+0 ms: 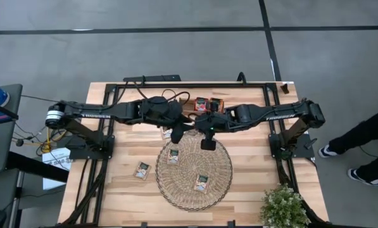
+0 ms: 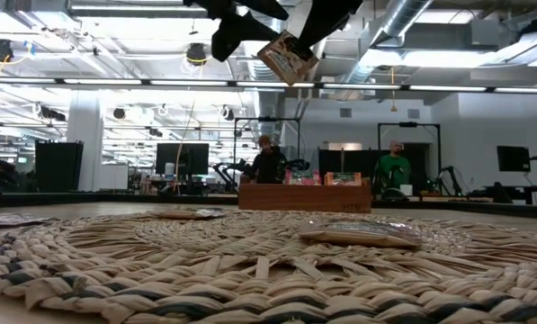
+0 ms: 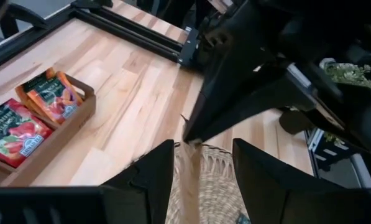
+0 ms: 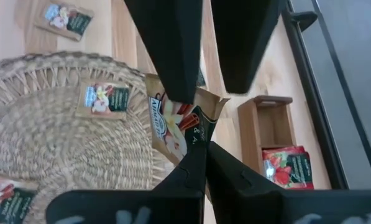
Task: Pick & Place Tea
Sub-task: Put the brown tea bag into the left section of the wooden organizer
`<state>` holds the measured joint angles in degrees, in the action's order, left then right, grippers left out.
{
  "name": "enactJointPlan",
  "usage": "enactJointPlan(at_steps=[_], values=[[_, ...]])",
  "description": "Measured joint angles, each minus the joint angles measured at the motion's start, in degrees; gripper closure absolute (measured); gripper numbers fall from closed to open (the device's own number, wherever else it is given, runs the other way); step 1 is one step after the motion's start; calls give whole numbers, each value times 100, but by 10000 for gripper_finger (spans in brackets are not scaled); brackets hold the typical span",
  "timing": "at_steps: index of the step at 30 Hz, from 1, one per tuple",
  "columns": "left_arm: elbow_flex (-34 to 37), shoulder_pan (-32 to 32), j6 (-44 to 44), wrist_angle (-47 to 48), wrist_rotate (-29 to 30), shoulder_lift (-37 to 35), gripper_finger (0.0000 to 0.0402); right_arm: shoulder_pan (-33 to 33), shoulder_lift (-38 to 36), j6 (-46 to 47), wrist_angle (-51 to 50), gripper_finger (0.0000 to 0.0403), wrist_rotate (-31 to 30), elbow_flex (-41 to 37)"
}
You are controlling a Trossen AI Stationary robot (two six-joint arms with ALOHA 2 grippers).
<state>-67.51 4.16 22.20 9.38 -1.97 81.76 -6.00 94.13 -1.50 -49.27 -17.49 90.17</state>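
Observation:
A pale cream tea sachet (image 4: 176, 121) with a dark green band is held high above the round woven mat (image 1: 195, 171); it also shows in the low view (image 2: 288, 56). My right gripper (image 4: 201, 149) is shut on it. My left gripper (image 3: 201, 168) is open, with one finger on each side of the sachet's opposite edge (image 3: 188, 177); whether it touches, I cannot tell. Two cream sachets (image 1: 173, 155) (image 1: 202, 183) lie flat on the mat. Another (image 1: 142, 170) lies on the table to the mat's left. Red-orange sachets (image 3: 14, 127) stand in the wooden tray (image 1: 207, 104). My right gripper pinches the sachet's lower corner (image 4: 194, 134) between its two fingertips, slanting steeply down from the table's right side. The sachet is lifted clear of the mat, tilted, and reaches out from the fingertips toward my left gripper.
One more sachet (image 1: 166, 134) lies by the mat's far left rim under my left arm. A green plant (image 1: 283, 206) stands at the near right corner. A black frame (image 1: 195, 82) runs along the table's far and side edges. A person's legs (image 1: 366, 145) show at the right.

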Motion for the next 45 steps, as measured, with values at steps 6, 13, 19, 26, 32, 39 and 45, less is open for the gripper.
enactJointPlan(at_steps=[6,13,19,26,32,39,45], values=[[0,0,0,-5,25,57,246,0,0,2,174,403,8,0],[0,0,-1,16,26,92,246,0,-2,2,181,403,10,0],[0,0,-14,-12,35,92,249,0,-2,2,202,403,10,0],[0,0,-280,-19,75,92,328,0,-4,0,207,403,10,0],[0,0,-470,-92,75,92,398,0,-7,0,212,403,11,0],[0,0,-529,-93,75,90,401,0,-7,0,241,403,13,0],[0,-2,-615,-91,79,89,401,2,-7,-46,251,398,127,0]])
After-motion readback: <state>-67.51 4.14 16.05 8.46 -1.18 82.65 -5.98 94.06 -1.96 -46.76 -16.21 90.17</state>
